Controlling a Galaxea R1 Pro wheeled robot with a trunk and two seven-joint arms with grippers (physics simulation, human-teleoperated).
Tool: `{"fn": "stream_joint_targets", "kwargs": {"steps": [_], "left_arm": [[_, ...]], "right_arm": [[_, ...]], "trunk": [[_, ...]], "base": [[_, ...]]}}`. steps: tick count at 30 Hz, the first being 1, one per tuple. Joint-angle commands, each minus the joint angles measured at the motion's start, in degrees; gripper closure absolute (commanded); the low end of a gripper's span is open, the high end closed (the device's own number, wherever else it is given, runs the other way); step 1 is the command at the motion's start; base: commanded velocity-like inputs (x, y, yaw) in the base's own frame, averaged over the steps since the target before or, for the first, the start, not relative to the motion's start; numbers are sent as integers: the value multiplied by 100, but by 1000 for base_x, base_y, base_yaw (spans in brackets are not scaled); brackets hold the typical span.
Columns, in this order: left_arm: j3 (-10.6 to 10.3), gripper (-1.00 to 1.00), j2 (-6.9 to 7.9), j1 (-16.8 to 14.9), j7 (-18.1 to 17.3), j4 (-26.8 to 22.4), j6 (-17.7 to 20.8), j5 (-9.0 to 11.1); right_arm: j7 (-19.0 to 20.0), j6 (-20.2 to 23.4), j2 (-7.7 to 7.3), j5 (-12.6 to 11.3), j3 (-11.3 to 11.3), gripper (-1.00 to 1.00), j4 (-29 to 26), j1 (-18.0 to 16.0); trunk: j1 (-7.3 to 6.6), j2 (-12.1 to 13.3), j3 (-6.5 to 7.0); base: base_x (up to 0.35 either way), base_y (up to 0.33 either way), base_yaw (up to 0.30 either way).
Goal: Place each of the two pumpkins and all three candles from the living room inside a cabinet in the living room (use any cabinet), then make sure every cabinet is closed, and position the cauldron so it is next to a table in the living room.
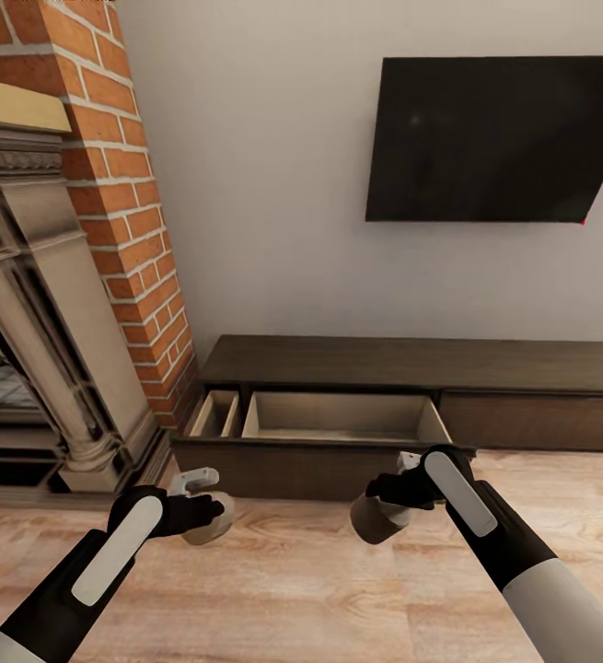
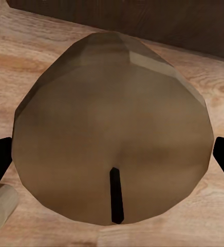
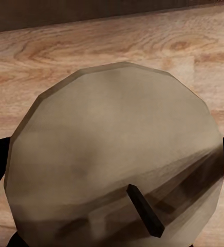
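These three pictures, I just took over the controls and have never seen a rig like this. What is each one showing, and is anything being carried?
The big picture looks down from the robot's head over both arms. Ahead, under the black TV and beside the brick fireplace, the low dark cabinet has its drawer pulled open, apparently empty. The other two pictures come from cameras near each wrist, looking along the jaws. Each hand carries a pale, stubby candle with a dark wick: the left gripper holds one candle, the right gripper another candle. Both hang over the wood floor, just short of the drawer.
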Motion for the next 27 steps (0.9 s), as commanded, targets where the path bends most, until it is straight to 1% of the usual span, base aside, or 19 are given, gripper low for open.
{"fn": "stream_joint_targets", "kwargs": {"steps": [1,8,15,20,24,26,27], "left_arm": [[-13,100,5,-5,59,-6,1,56],[-15,100,5,-4,65,-6,1,56],[-15,100,5,-3,65,-6,1,56],[-30,100,7,-8,55,-26,11,56],[-28,100,15,-7,44,-33,30,61],[-14,100,21,-13,41,-70,136,68],[-3,100,28,-16,40,-148,294,75]], "right_arm": [[-67,-1,-5,-64,16,100,-6,-5],[-67,-9,52,-52,20,100,-7,-5],[-67,-17,67,-45,24,100,-16,-5],[-68,-7,133,-18,24,100,-36,-5],[-67,7,143,-27,29,100,-86,-5],[-71,16,132,-23,23,100,-179,-5],[-74,19,117,-27,17,100,-320,-5]], "trunk": [[-23,39,13],[-177,320,138],[-331,600,264],[-440,801,354],[-528,961,426],[-572,1042,462],[-594,1082,479]], "base": [[0,0,0],[0,0,0],[0,0,0],[0,0,0],[0,0,0],[0,0,0],[0,0,0]]}}
